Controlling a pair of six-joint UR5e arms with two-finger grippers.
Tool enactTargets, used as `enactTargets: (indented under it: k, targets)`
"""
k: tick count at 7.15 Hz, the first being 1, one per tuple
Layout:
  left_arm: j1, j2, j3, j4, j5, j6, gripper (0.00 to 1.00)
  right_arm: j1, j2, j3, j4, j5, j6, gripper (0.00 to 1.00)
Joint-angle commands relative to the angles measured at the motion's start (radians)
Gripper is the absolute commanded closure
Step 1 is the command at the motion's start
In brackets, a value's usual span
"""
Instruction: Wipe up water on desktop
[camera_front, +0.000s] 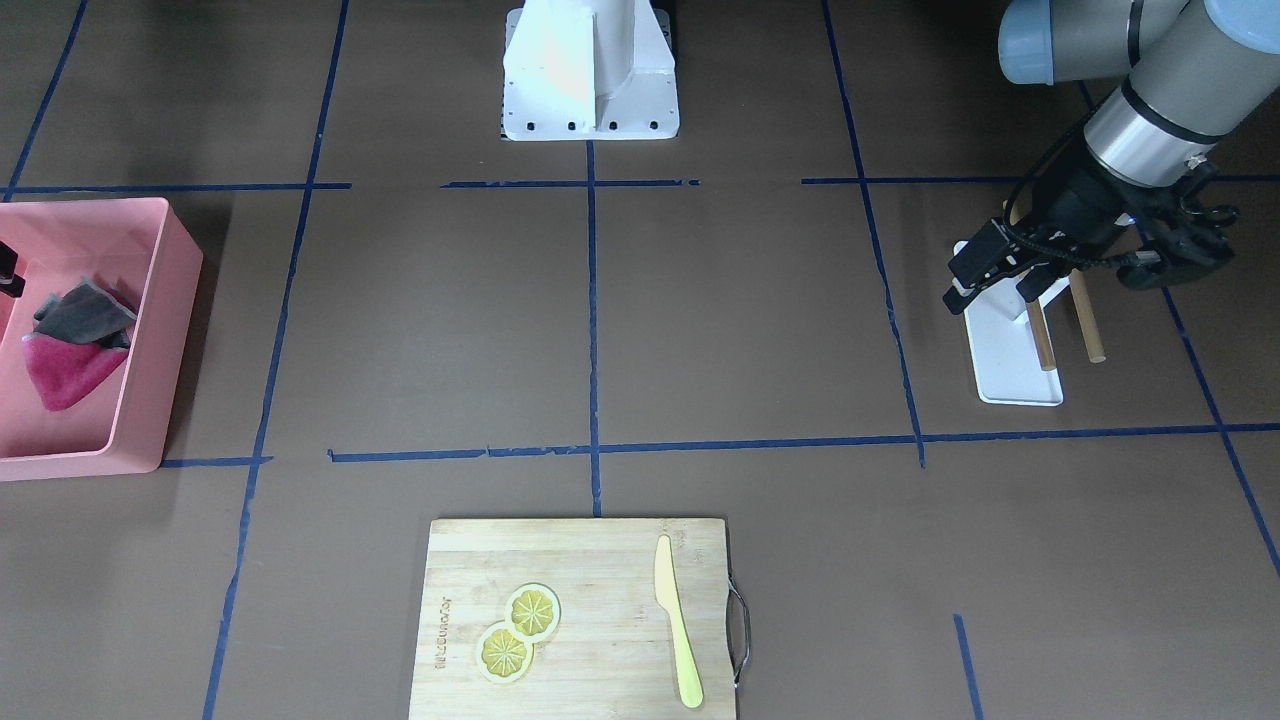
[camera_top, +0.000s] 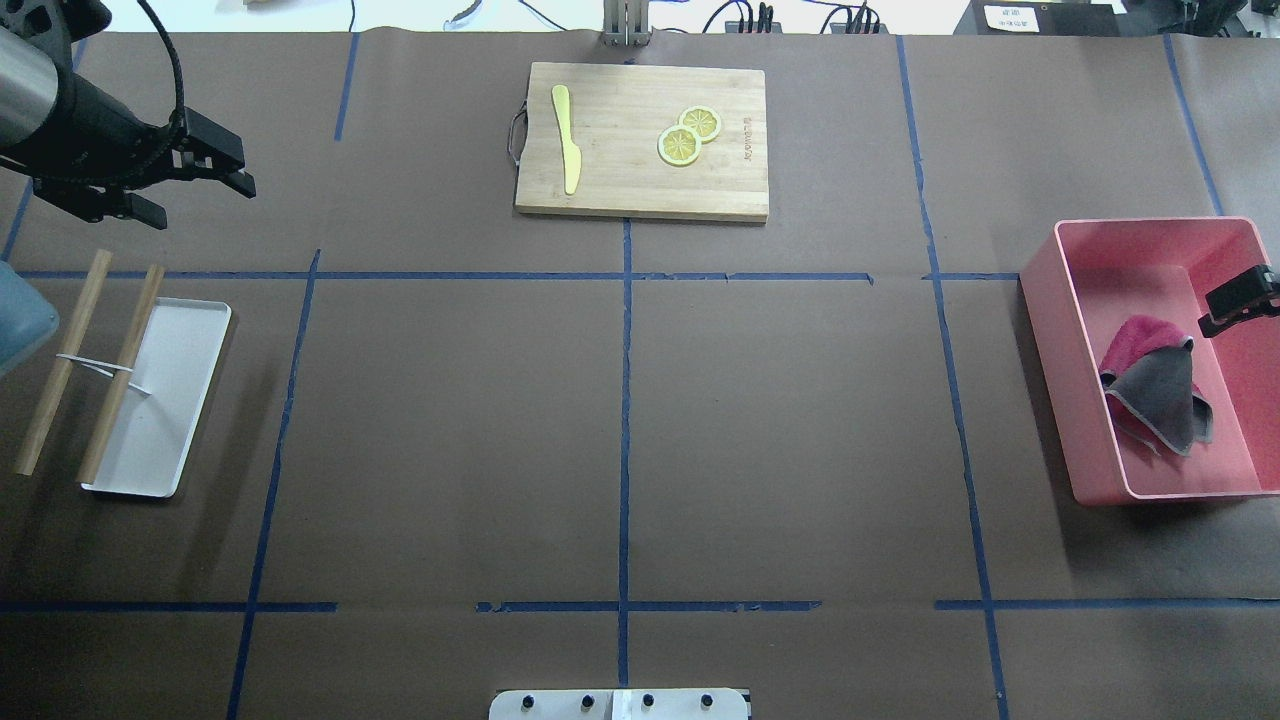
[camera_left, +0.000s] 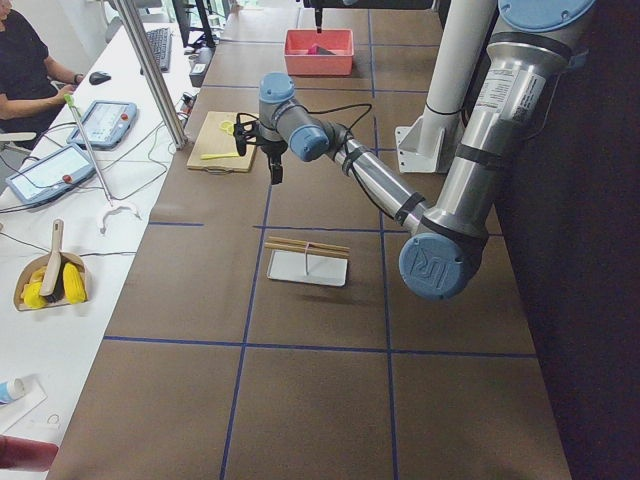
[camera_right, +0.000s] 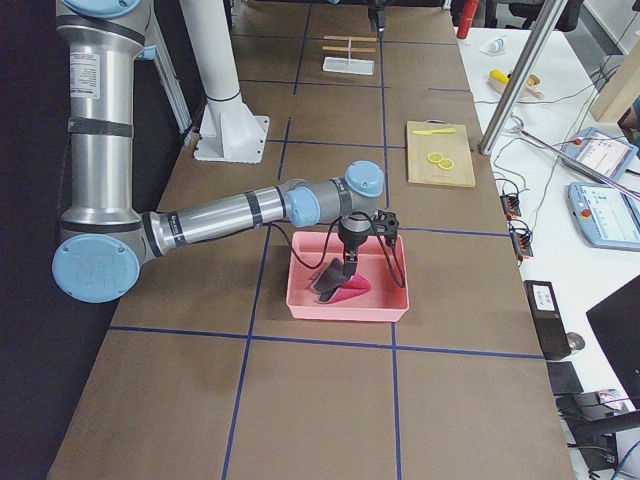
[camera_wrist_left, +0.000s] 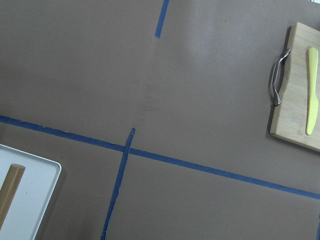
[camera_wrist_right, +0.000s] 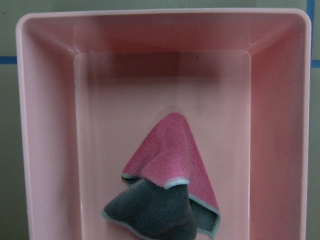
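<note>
The left gripper (camera_top: 207, 203) hung open and empty over the desktop (camera_top: 450, 420) at the overhead view's upper left, beyond a tray (camera_top: 185, 400). The right gripper (camera_top: 1238, 297) hovered over a cloth (camera_top: 1160, 395) in the bin (camera_top: 1045, 330) at right; it was open and empty

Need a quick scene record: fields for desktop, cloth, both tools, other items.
desktop: brown, blue tape grid; no water visible
cloth: pink and gray, bunched in the pink bin
right tool: over the bin, above the cloth; open, empty
left tool: open, empty, above the desktop near the white tray with two sticks
other: cutting board with two lemon slices and yellow knife
</note>
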Motion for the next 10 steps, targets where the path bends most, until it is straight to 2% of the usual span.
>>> enactTargets:
  k: [1,3,5,7,9,10]
  targets:
    - [-0.003,0.081,-0.006,-0.005,-0.001,0.179,0.00,0.003,-0.001,0.000,0.000,0.000,-0.002,0.00]
    - [-0.067,0.148,0.005,0.004,0.001,0.426,0.00,0.052,-0.005,0.000,-0.002,0.012,-0.030,0.00]
    - [-0.238,0.193,0.086,0.035,-0.014,0.792,0.00,0.131,-0.012,-0.005,-0.017,0.015,-0.115,0.00]
    - [-0.421,0.178,0.266,0.111,-0.161,1.113,0.00,0.191,-0.012,-0.053,-0.017,0.032,-0.208,0.00]
    - [-0.504,0.175,0.409,0.115,-0.183,1.287,0.00,0.236,-0.014,-0.096,-0.017,0.040,-0.276,0.00]
    - [-0.512,0.176,0.408,0.130,-0.185,1.298,0.00,0.269,-0.011,-0.138,-0.015,0.097,-0.317,0.00]
